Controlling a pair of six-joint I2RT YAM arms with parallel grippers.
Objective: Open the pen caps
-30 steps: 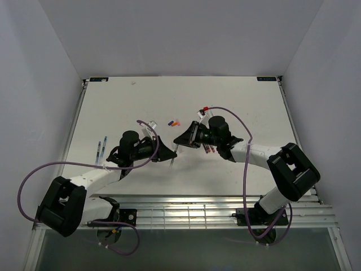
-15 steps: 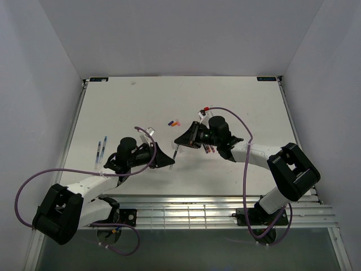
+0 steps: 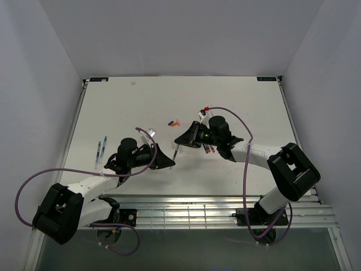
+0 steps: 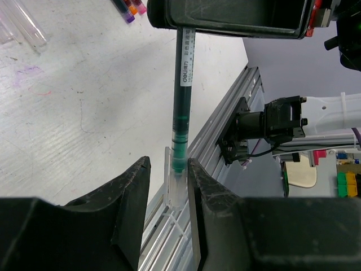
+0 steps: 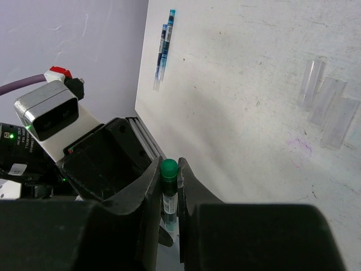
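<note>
While the right gripper point(image 5: 168, 165) pinches the green pen point(image 4: 184, 73), its tip sits inside the clear pen cap point(image 4: 175, 189) between the left gripper's open fingers.

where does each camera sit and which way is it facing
Top external: above and behind the bases, looking down on the white table; both arms show, left gripper and right gripper facing each other.
Left wrist: on the left arm, looking along its own fingers at the clear plastic pen cap between them, the right gripper beyond.
Right wrist: on the right arm, looking past its fingers, shut on the dark green stick pen, toward the left arm.
Shared: both wrist views show that pen.
</note>
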